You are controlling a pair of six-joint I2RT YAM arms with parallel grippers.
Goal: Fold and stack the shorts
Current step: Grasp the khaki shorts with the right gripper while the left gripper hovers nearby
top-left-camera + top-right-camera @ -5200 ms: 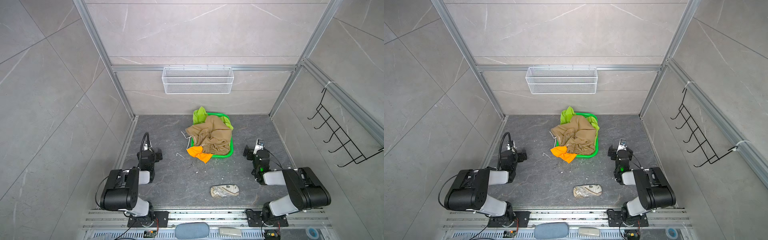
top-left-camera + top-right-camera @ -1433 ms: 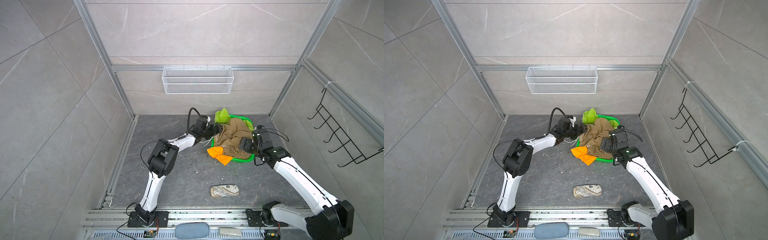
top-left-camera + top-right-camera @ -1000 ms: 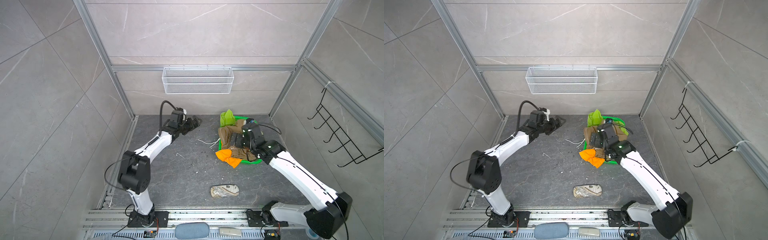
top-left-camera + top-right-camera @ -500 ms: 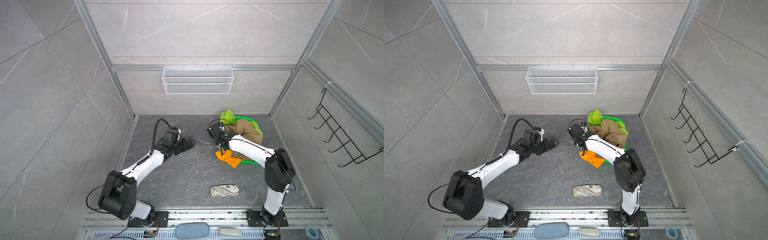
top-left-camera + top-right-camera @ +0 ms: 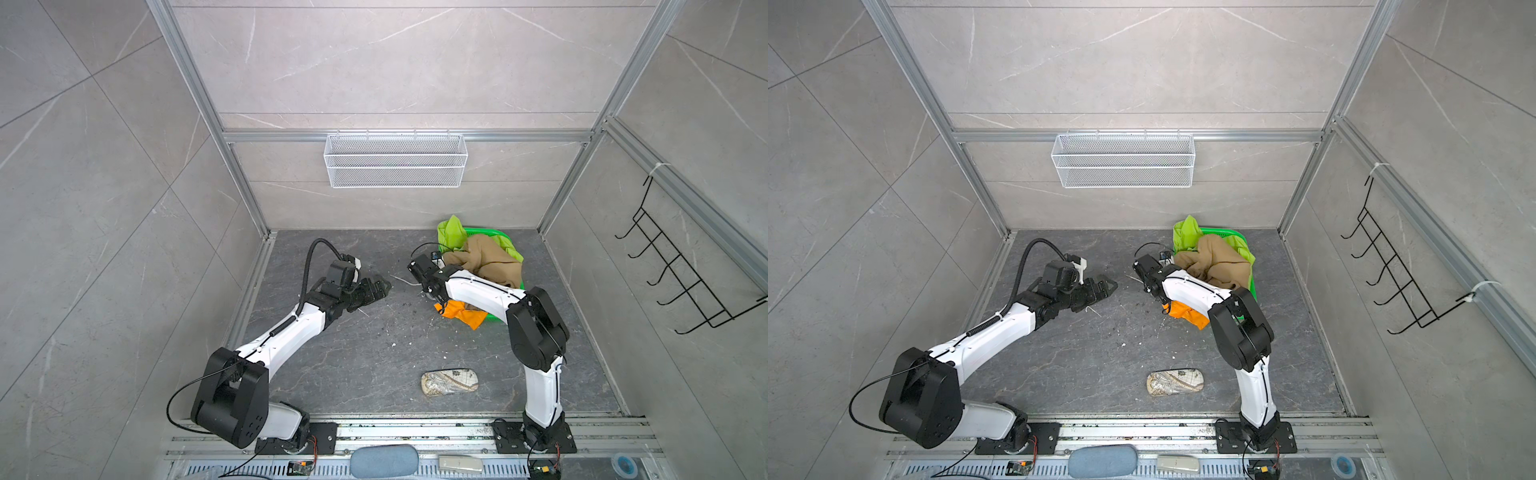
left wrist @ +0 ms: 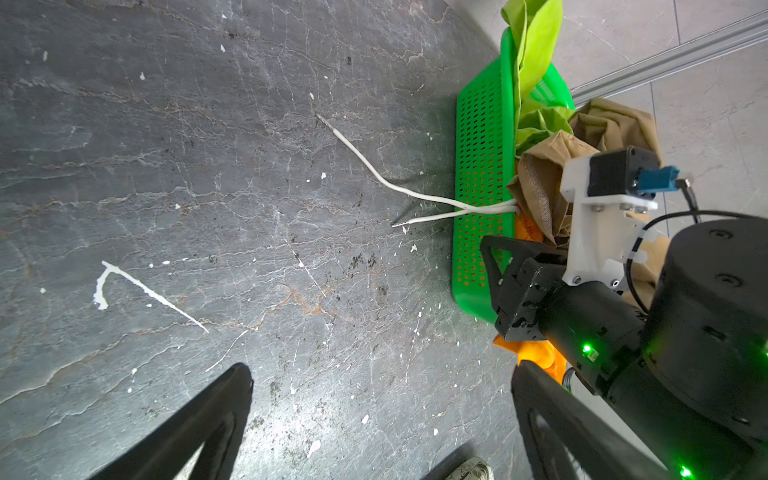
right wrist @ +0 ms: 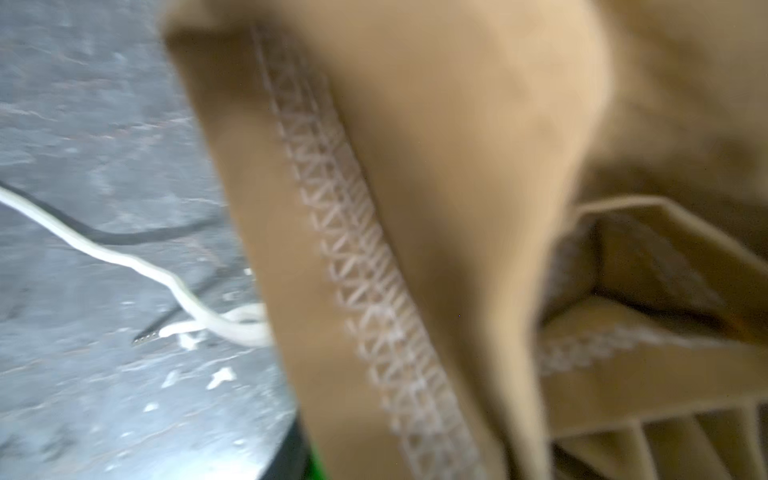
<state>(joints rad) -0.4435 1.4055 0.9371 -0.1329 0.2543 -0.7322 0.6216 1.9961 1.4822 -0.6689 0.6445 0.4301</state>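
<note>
The tan shorts (image 5: 490, 259) lie on top of the heap in the green basket (image 5: 505, 237), and their stitched hem fills the right wrist view (image 7: 457, 166). Lime green shorts (image 5: 452, 232) stick up at the basket's back. Orange shorts (image 5: 461, 316) spill over its front corner. White drawstrings (image 6: 415, 195) trail onto the floor. My right gripper (image 5: 438, 270) is at the basket's left wall against the tan hem, with one of its fingers (image 6: 496, 253) showing and its jaws hidden by cloth. My left gripper (image 5: 382, 286) hovers open and empty over bare floor, left of the basket.
A patterned beige pouch (image 5: 449, 382) lies on the floor near the front. A white wire basket (image 5: 395, 160) hangs on the back wall and a black hook rack (image 5: 681, 274) on the right wall. The basket stands in the back right corner.
My right gripper has come from above the heap to the basket's left edge, against the tan hem. My left arm has drawn back from the rear wall toward the middle of the floor.
</note>
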